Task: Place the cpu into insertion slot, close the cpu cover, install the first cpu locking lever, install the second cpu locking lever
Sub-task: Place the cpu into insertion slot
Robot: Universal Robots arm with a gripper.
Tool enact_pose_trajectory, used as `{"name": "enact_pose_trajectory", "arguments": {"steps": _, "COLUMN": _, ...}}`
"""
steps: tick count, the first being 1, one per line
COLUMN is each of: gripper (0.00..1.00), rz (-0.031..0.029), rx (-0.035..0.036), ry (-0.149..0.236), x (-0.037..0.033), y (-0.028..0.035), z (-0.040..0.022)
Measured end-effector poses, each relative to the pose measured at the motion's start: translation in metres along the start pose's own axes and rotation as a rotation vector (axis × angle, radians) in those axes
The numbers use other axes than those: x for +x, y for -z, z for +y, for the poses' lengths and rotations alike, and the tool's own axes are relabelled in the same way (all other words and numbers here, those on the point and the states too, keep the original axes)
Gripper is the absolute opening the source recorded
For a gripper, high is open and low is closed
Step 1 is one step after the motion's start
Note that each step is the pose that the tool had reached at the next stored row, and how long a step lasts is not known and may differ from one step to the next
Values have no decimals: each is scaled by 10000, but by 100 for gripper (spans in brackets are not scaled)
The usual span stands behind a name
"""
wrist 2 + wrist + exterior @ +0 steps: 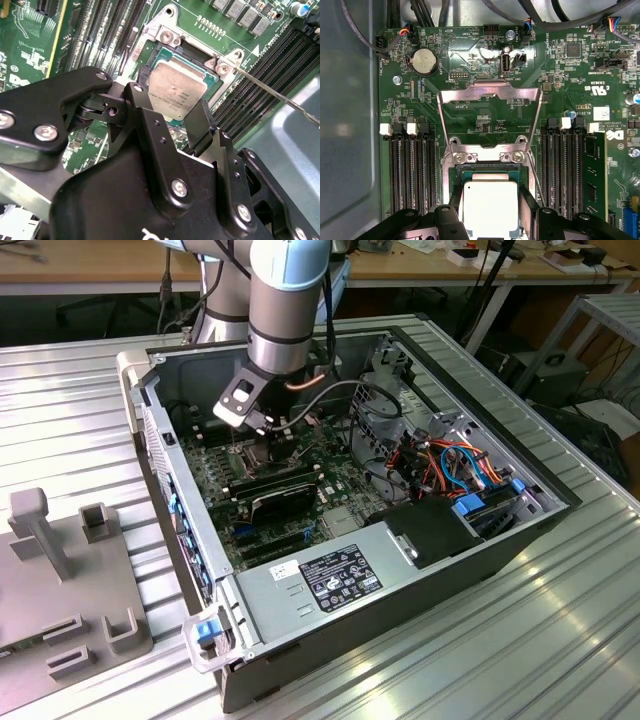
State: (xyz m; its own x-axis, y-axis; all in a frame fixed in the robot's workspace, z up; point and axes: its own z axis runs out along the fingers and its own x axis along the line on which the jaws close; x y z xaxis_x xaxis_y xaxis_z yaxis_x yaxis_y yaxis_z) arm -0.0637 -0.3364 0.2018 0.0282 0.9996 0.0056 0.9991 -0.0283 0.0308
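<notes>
The cpu (490,210) sits square over the insertion slot (485,173), its dull silver top facing up. I can't tell whether it is fully down on the pin field or a touch above it. The gripper (170,107) is clamped on it, black fingers (455,212) pressed against two opposite edges of the chip. The cpu cover (490,91) is swung right back on its hinge at the socket's edge and lies open over the green motherboard, which shows through its square hole. In the second wrist view a thin metal locking lever (275,95) runs out from a socket corner over the neighbouring memory slots (410,170). More black slots flank the socket on its other side. Beyond the open cover there is a round coin cell battery (424,61). In the exterior view the arm (285,300) reaches down into the open computer case (400,610), and its wrist is at about ten o'clock from the case's middle. The power supply (330,580) is at six o'clock, and a tangle of coloured cables (455,465) is at three. The case rests on a ribbed metal table (520,650), and a grey fixture plate (60,580) lies out at eight o'clock.
</notes>
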Motion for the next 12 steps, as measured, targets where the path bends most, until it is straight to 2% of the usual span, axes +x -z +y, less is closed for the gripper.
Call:
{"name": "enact_pose_trajectory", "arguments": {"steps": 1, "gripper": 54, "rz": 60, "rx": 5, "ry": -4, "x": -2, "y": -5, "z": 2}}
{"name": "enact_pose_trajectory", "arguments": {"steps": 3, "gripper": 54, "rz": 91, "rx": 5, "ry": -4, "x": 0, "y": -9, "z": 6}}
{"name": "enact_pose_trajectory", "arguments": {"steps": 7, "gripper": 54, "rz": 86, "rx": 3, "ry": -4, "x": -6, "y": -10, "z": 8}}
{"name": "enact_pose_trajectory", "arguments": {"steps": 9, "gripper": 54, "rz": 50, "rx": 2, "ry": -2, "x": -6, "y": -10, "z": 9}}
{"name": "enact_pose_trajectory", "arguments": {"steps": 12, "gripper": 54, "rz": 43, "rx": 7, "ry": 32, "x": -7, "y": -9, "z": 8}}
